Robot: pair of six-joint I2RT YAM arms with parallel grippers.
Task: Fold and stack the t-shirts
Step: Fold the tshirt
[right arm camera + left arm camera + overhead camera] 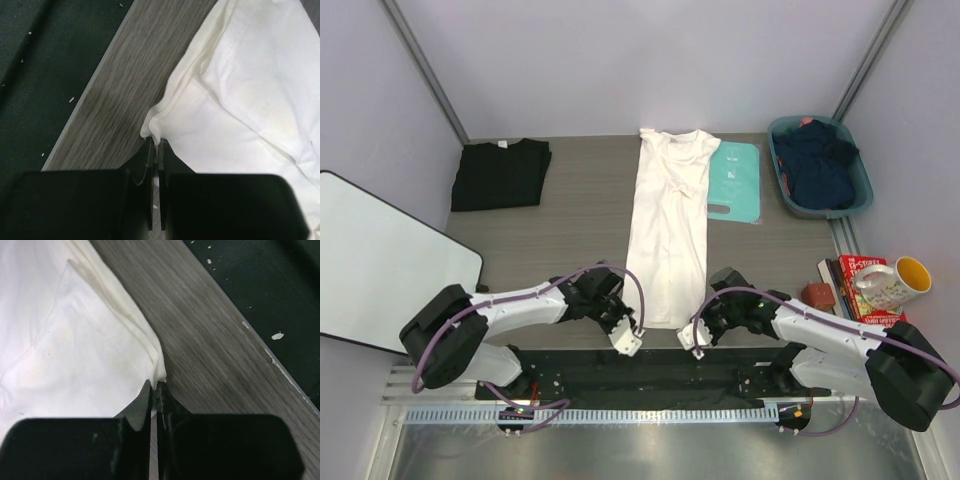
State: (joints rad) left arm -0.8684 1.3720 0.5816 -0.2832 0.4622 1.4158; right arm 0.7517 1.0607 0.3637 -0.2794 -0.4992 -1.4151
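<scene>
At the far left, a whiteboard [390, 260] leans in beside a grey wood-grain table [580, 230]. On the table's far left corner lies the black t-shirt [501, 173], folded into a flat rectangle with its small white neck label facing the back wall.

Nearer the front, the left gripper [628, 340] reaches in from the left. Its wrist camera shows the left gripper [154, 385] with its two dark fingers [140, 407] pressed together on the near left corner of the white t-shirt [60, 340], with a sliver of white cloth pinched between them.

The white t-shirt [670, 220] lies down the middle of the table as a long narrow strip, its sides folded inward, its neck at the far end and its hem at the near edge, just short of a black mat [650, 375].

To its right, the right gripper [692, 340] mirrors the left. The wrist view shows the right gripper [154, 141] clamped on the near right corner of the white t-shirt [250, 90], where the cloth bunches slightly.

Further right, a teal board [735, 180] lies flat beside the shirt's shoulder. Beyond it is a blue-green tub [865, 190] holding dark clothes [817, 160]. Near the right edge lie some books [847, 272] with a patterned mug [895, 283], yellow inside, resting on them.
</scene>
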